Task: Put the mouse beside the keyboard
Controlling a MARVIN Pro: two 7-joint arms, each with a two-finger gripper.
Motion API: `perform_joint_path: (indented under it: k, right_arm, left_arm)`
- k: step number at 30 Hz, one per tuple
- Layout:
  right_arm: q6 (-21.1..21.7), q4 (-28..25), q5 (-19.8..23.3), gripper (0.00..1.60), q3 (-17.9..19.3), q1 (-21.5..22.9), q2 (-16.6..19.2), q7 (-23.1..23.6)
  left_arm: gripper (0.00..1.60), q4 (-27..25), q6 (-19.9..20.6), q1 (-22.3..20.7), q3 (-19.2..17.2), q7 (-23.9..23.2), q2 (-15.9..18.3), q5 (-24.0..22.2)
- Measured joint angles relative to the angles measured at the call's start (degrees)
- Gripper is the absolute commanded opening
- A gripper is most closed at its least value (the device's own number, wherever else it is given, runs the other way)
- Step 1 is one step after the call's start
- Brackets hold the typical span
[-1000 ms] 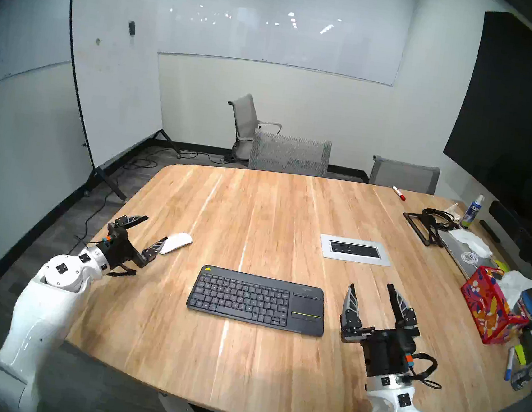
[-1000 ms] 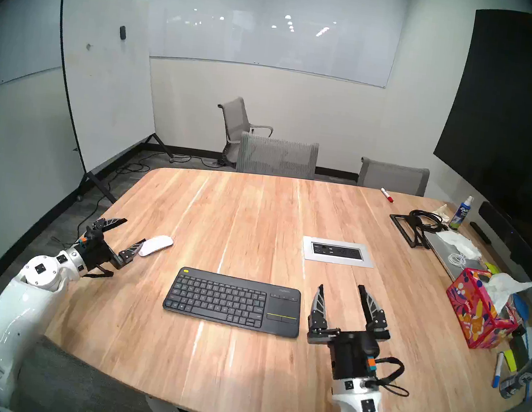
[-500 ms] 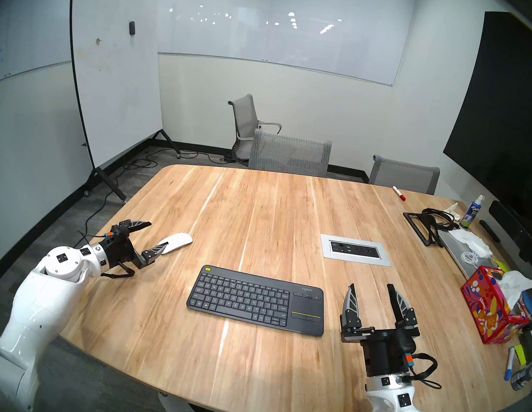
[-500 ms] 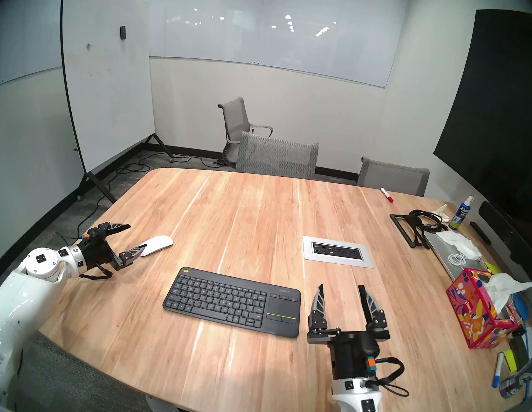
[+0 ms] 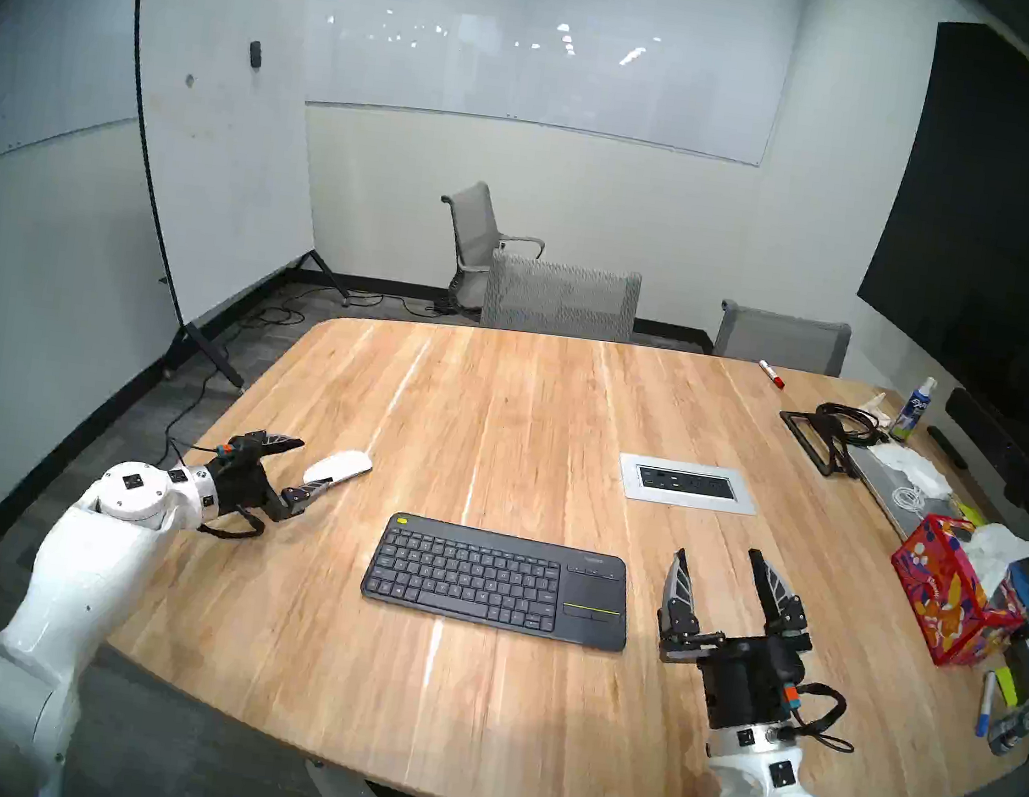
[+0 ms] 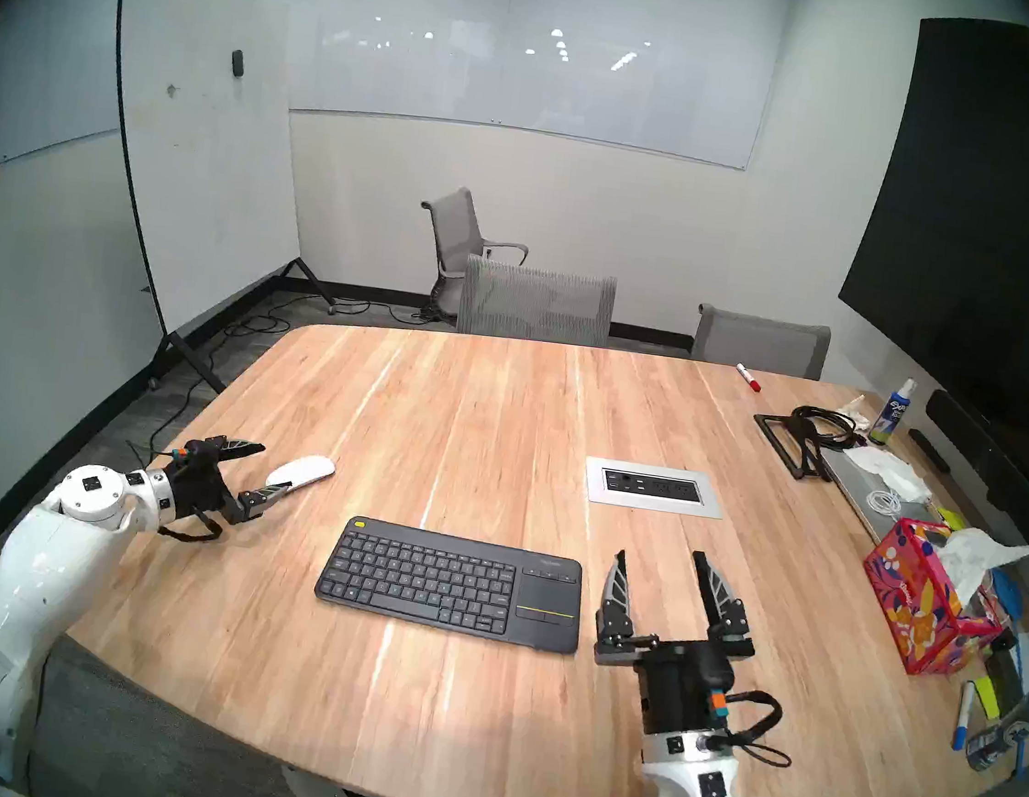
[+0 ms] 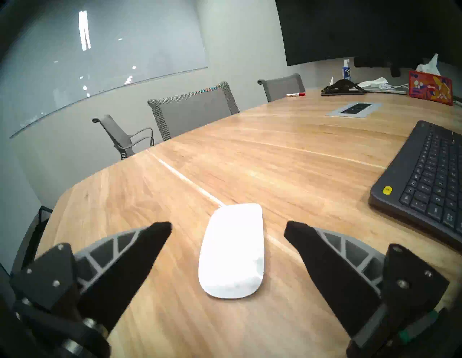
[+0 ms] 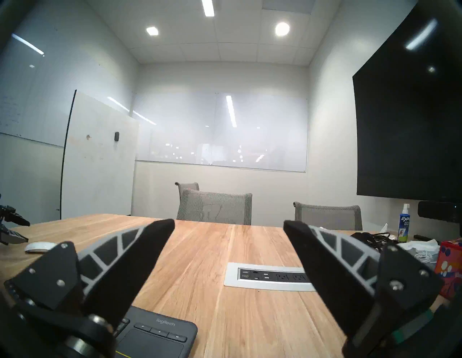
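Left gripper (image 7: pixel 228 227): jaws spread wide, low over the worktop (image 5: pixel 530 403), holding nothing.
Left fingers (image 7: pixel 140 252): one on each side of the mouse's near end, both clear of it with bare wood showing between (wrist view).
Mouse (image 7: pixel 233 250): glossy white, flat on the worktop, lengthwise along the line the left gripper points; its near half lies between the fingertips, its far half past them.
Mouse, head view (image 5: pixel 339 465): near the worktop's left edge, with the nearer finger overlapping its near end (contact cannot be told from here).
Keyboard (image 5: pixel 498 578): dark grey, flat on the worktop, nearer the robot than the mouse and to its right; well apart from the mouse.
Keyboard detail: yellow corner button at the end toward the mouse, touchpad at the other end.
Right gripper (image 5: pixel 722 565): jaws spread, empty, held above the worktop just right of the keyboard's touchpad end.
Socket panel (image 5: pixel 686 483): silver-framed, set into the worktop beyond the right gripper.
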Motion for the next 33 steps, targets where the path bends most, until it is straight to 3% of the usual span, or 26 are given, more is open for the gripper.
perform_joint_path:
  k: [22,33]
  right_arm:
    - [0.0,0.0,0.0,1.6,0.0,0.0,0.0,0.0]
    - [0.0,0.0,0.0,1.6,0.0,0.0,0.0,0.0]
  left_arm:
    - [1.6,9.4,-0.4,-7.5,3.8,-4.1,-1.6,2.2]
    - [1.6,12.0,2.9,-9.9,3.8,-5.2,-2.6,1.7]
